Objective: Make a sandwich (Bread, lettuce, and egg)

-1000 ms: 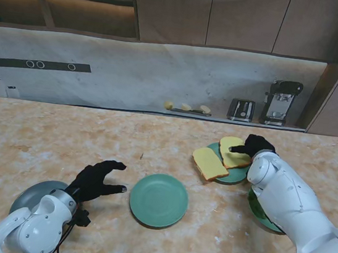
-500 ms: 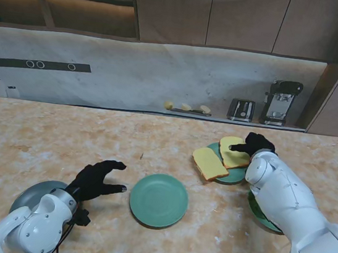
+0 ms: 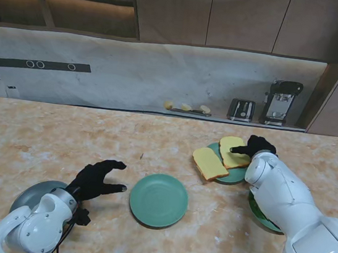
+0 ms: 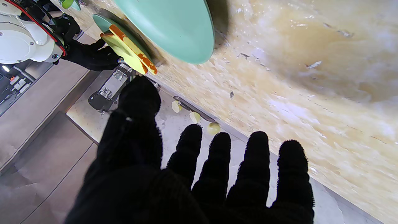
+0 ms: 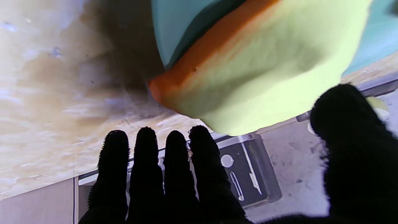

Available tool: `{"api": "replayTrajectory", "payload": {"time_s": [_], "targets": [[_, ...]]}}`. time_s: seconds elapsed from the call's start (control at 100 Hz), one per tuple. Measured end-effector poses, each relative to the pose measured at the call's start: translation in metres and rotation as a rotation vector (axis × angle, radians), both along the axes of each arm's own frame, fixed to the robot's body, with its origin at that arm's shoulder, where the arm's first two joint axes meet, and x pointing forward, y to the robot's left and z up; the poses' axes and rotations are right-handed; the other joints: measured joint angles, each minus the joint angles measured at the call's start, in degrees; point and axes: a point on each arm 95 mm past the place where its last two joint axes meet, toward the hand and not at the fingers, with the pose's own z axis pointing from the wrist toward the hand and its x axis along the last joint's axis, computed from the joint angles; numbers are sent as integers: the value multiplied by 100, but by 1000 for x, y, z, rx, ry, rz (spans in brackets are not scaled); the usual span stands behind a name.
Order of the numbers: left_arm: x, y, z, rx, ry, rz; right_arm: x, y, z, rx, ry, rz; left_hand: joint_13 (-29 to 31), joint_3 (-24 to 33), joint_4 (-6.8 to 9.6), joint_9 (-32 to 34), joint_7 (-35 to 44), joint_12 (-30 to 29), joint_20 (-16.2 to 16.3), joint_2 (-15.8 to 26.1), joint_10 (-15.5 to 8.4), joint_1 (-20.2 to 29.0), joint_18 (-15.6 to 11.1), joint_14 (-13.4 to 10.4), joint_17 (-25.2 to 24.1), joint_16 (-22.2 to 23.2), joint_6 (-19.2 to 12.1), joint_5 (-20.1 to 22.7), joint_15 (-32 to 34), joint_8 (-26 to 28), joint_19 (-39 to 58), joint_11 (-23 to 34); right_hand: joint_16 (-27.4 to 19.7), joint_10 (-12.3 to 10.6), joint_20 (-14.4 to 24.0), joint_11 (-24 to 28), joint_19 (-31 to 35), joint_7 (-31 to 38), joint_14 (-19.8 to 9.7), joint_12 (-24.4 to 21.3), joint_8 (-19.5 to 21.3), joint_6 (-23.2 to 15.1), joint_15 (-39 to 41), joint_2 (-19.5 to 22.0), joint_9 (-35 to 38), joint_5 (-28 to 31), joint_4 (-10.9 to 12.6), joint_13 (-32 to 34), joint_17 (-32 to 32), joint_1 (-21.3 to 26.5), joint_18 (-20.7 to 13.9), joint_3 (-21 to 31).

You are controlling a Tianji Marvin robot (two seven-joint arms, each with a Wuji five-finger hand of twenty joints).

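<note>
**Right hand at the bread, nothing gripped yet**

While the right hand [image 3: 254,144] hovers over the farther bread slice [image 3: 233,151], its fingers [image 5: 177,161] stand straight and close together with the thumb set wide; it holds nothing; whether a fingertip touches the crust I cannot tell. Just beyond the fingertips in the wrist view the slice [image 5: 264,71] fills the frame, lying on the teal plate [image 5: 174,25] and overhanging its rim.

Judgement: the step in hand is picking up that slice; done well, thumb and fingers should close across the overhanging edge, where the crust is free of the plate, and lift level so the soft bread does not fold or drag its neighbour.

Outward from that hand: second bread slice [image 3: 209,164] beside the first, half off the same plate [image 3: 235,175]; empty green plate [image 3: 158,200] nearer to me, towards the left hand [image 3: 95,180], likely the assembly spot.

Left hand spread, empty, hovering just beside that plate.

Count: bread slices, two; teal or green plates, three, counting one [image 3: 262,215] mostly hidden under the right arm; grey dish [image 3: 35,194], one; lettuce and egg, none clearly made out.
</note>
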Motion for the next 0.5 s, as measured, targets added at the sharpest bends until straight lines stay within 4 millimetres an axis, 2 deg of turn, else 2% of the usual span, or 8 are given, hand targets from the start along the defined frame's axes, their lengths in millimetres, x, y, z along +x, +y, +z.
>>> {"api": "replayTrajectory", "payload": {"time_s": [0.37,0.5], "targets": [[0,1,-1,2,1,2,-1,2,-3,0,23,-14,0,0,0,1,0,1,50,72,0,0,0,0,1,0,0,0,0,0,2,0,93,115,-2,74,163,179,112,-1,0,20,257,0,133,222,1,225,221,-62,0,63],[1,1,-2,2,1,2,-2,2,-4,-7,29,-23,0,0,0,1,0,1,51,73,0,0,0,0,1,0,0,0,0,0,2,0,214,140,-2,223,263,348,159,-1,117,21,475,-1,435,365,1,355,304,30,0,62]]}}
